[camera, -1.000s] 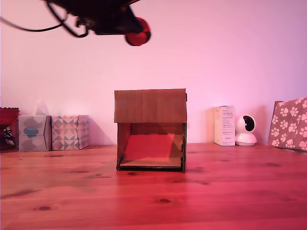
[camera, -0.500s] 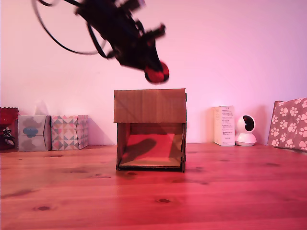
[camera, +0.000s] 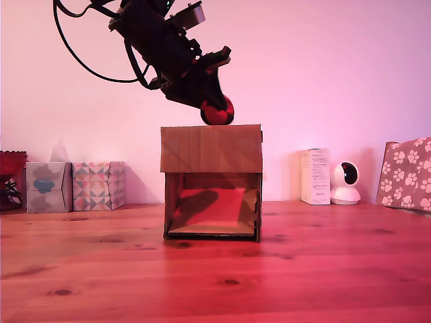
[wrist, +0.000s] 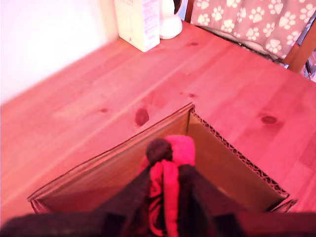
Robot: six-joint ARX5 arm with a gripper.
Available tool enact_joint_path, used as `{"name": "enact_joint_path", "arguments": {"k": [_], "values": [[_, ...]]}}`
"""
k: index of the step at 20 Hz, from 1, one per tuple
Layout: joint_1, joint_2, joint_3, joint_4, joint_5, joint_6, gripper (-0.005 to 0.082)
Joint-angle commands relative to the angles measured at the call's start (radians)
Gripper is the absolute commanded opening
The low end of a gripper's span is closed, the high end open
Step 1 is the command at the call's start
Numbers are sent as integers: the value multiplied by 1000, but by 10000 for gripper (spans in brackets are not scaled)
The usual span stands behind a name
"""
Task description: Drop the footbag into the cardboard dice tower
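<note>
The gripper [camera: 214, 108] pinches the footbag [camera: 217, 112] directly above the cardboard dice tower's [camera: 211, 149] open top, just clear of its rim.

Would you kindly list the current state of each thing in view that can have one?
gripper: shut on the footbag, tilted down over the tower.
footbag: held in the air, just above the tower's open top.
cardboard dice tower: upright on the table, top open, nothing on its ramp.
white camera: upright by the wall.
white carton: upright, closed.
</note>
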Motion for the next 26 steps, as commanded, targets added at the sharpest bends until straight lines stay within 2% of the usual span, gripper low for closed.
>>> {"name": "enact_joint_path", "arguments": {"k": [1,3,4,6,8,9,12,18,21,26], "values": [[0,3,10,-26,-3,6,623],[-1,-8,10,-89,-5,6,580],[-2,-14,10,-118,-5,7,516],[-4,-46,10,-189,-5,7,293],[-5,-95,10,-263,3,8,12],[-5,-121,10,-285,8,7,-18],[-5,-185,10,-324,14,7,-20],[-5,-240,-42,-292,59,7,-20],[-14,-330,-208,-122,66,-1,-20],[-23,-542,-604,200,66,-5,-20]]}}
